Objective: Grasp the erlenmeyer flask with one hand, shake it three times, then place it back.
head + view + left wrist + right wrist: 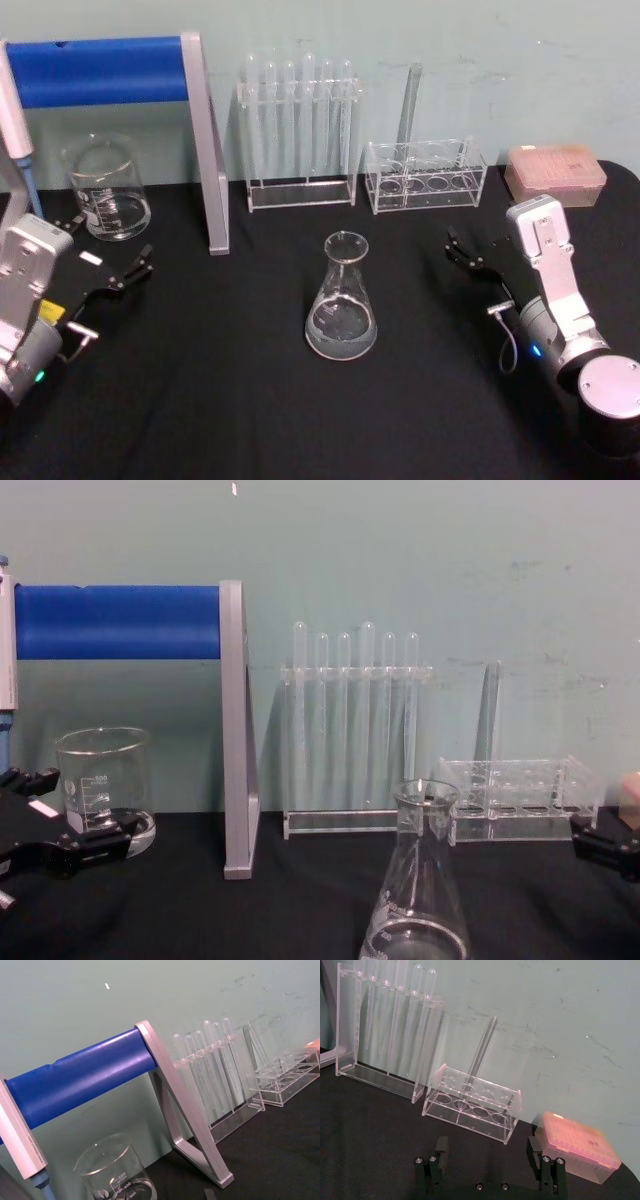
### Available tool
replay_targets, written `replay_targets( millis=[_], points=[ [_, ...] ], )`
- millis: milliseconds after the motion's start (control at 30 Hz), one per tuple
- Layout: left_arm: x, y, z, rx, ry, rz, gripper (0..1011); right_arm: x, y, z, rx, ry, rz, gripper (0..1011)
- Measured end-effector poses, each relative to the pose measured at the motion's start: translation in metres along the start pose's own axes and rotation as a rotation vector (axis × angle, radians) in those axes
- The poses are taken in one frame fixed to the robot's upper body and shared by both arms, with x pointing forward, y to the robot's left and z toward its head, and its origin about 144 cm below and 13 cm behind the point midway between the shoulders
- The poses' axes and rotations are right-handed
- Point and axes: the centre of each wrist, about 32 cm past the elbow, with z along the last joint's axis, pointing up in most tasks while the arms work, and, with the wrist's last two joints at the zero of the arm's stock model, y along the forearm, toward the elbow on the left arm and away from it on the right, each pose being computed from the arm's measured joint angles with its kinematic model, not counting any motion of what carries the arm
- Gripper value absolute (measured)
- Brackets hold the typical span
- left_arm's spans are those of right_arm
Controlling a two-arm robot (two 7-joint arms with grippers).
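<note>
Right end effector (462, 250) waits open near the tabletop's right edge; the erlenmeyer flask (342, 297) stands untouched mid-tabletop. Pinching its smooth tapering glass too low could let it slip or tip over.

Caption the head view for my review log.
Erlenmeyer flask stands untouched at centre on black cloth, between open left end effector and right end effector.

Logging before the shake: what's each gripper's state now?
Left gripper: open, holding nothing.
Right gripper: open, holding nothing; flask stands untouched.
</note>
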Motion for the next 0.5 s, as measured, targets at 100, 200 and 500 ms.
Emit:
replay_targets(
  millis=[100, 200, 500],
  points=[
    [0.0000, 0.0000, 0.0000, 0.000, 0.000, 0.000, 1001, 0.0000, 0.0000, 0.0000, 0.000, 0.000, 0.000, 1000],
    [0.0000, 0.0000, 0.0000, 0.000, 0.000, 0.000, 1001, 0.0000, 0.0000, 0.0000, 0.000, 0.000, 0.000, 1000],
    [0.0000, 0.0000, 0.0000, 0.000, 0.000, 0.000, 1001, 0.0000, 0.0000, 0.0000, 0.000, 0.000, 0.000, 1000]
  ],
)
